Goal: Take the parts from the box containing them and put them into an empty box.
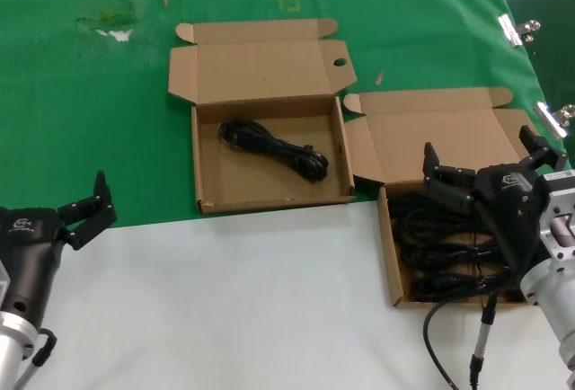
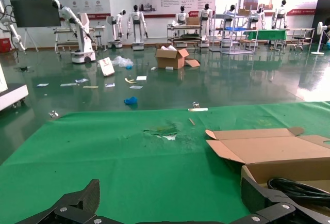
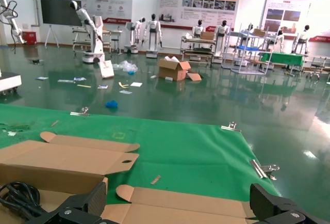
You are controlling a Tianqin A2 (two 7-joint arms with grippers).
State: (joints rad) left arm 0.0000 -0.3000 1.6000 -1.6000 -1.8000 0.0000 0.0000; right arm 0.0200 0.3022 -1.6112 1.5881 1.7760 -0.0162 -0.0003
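My right gripper [image 1: 485, 167] hovers spread over the cords [image 1: 445, 237] heaped in the right box [image 1: 392, 264] (floppy, tangle-prone, I'd guess); I'd pinch a bundle's middle.

Your left gripper [image 1: 101, 199] sits parked at 8 o'clock, fingers spread, pointing toward 1 o'clock; your right gripper [image 1: 485, 163] is at 4 o'clock, wrist angled toward 11, fingers wide apart, holding nothing.
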